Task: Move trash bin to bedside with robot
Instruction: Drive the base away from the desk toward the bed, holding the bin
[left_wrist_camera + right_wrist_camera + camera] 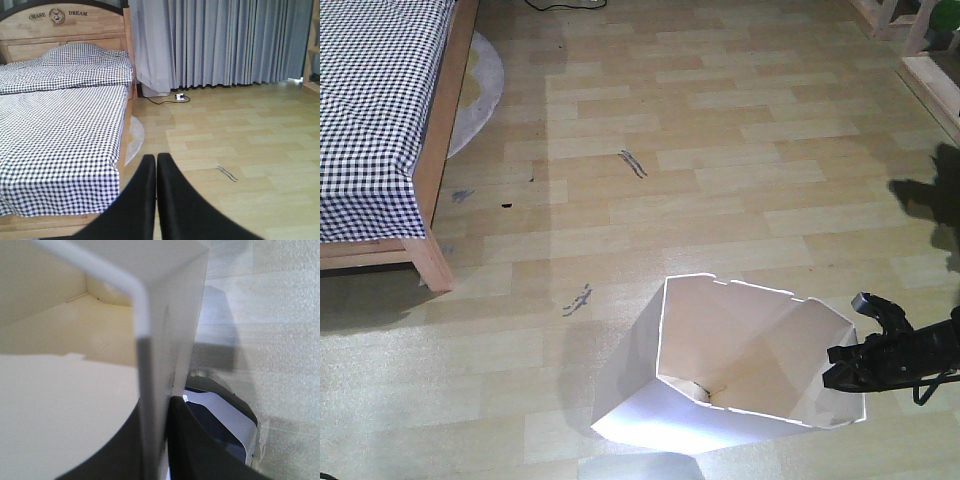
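The tall white trash bin [740,350] is held tilted above the wood floor at the lower middle, showing its cream inside. My right gripper [838,368] is shut on the bin's right rim; the right wrist view shows the bin wall [165,315] clamped in that gripper [156,405], one finger inside and one outside. The bed [380,110], with checked bedding and a wooden frame, is at the far left, well apart from the bin. My left gripper [156,157] is shut on nothing, pointing over the floor beside the bed [60,130].
A round grey rug [485,80] lies by the bed's side. Wooden furniture legs [920,50] stand at the top right. Grey curtains [225,40] and a power strip [180,96] with its cable are along the far wall. Dark scuff marks [633,163] dot the floor.
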